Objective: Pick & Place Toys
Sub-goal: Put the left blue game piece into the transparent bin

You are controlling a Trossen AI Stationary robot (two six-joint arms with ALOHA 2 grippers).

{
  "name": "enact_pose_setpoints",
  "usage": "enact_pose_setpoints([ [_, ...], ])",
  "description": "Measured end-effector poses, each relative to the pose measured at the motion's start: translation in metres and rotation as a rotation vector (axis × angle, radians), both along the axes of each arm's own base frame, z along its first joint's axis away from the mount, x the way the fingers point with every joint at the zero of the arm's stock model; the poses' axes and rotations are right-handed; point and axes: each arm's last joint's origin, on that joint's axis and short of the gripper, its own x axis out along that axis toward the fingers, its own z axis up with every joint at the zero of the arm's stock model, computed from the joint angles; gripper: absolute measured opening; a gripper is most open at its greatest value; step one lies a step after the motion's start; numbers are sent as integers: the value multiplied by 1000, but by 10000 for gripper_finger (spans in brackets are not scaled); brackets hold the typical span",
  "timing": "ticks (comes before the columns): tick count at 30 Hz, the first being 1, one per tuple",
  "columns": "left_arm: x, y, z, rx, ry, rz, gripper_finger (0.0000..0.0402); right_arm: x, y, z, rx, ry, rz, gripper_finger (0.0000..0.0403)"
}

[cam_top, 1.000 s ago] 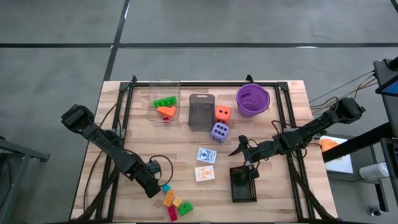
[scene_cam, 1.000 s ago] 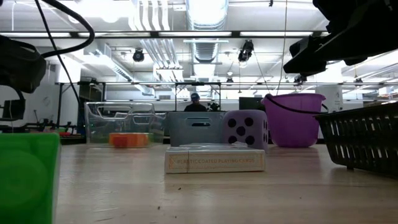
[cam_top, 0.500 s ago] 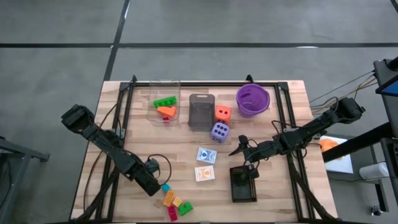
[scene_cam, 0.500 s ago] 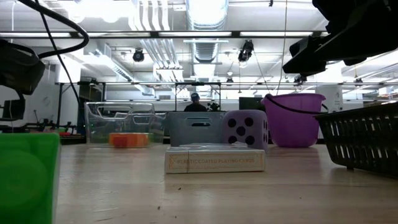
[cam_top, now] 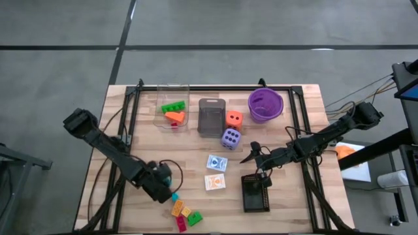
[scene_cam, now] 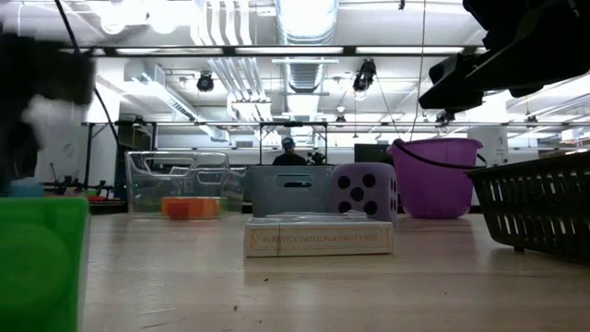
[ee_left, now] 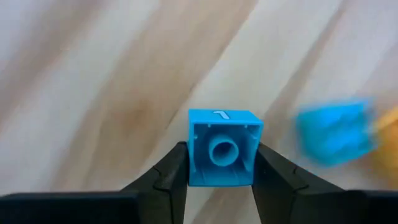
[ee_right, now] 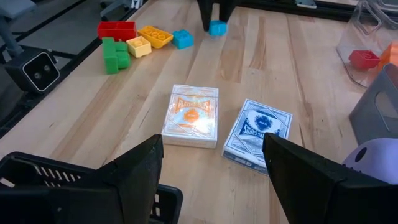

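- A blue brick is now clamped between the jaws of the left gripper, which stood much wider a second ago; in the right wrist view the brick appears lifted just clear of the wood, though this is hard to confirm.
- The left gripper is seen near the table's near-left edge, shifted slightly back from the brick cluster since a second ago.
- A second blue brick, a yellow brick, a red brick and a green brick are left on the table just beside it.
- The right gripper is held open, unchanged, just right of the two card packs, with the black bin just near of it.
- The pick is judged done; carrying to the clear bin at the far side is likely next.
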Motion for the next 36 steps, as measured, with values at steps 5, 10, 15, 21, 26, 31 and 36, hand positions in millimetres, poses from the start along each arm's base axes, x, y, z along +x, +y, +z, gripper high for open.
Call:
enact_pose_setpoints([
  [5, 17, -6, 24, 121, -408, -202, 131, 0, 0, 0, -2, -5, 2, 275],
  [10, 32, -3, 27, 205, -722, -371, 131, 0, 0, 1, -6, -13, 1, 275],
  [15, 30, 22, 12, 256, -907, -353, 131, 1, 0, 2, -8, -31, 5, 275],
  [21, 27, 64, 1, 351, -947, -246, 131, 3, 1, 8, -29, -99, 25, 275],
  [26, 27, 106, 7, 421, -839, -97, 131, 5, 2, 15, -62, -181, 34, 275],
  [31, 20, 142, 33, 486, -752, 41, 131, 7, 1, 18, -87, -220, 28, 275],
  [36, 7, 176, 64, 529, -595, 203, 131, 7, 1, 18, -100, -226, 14, 275],
])
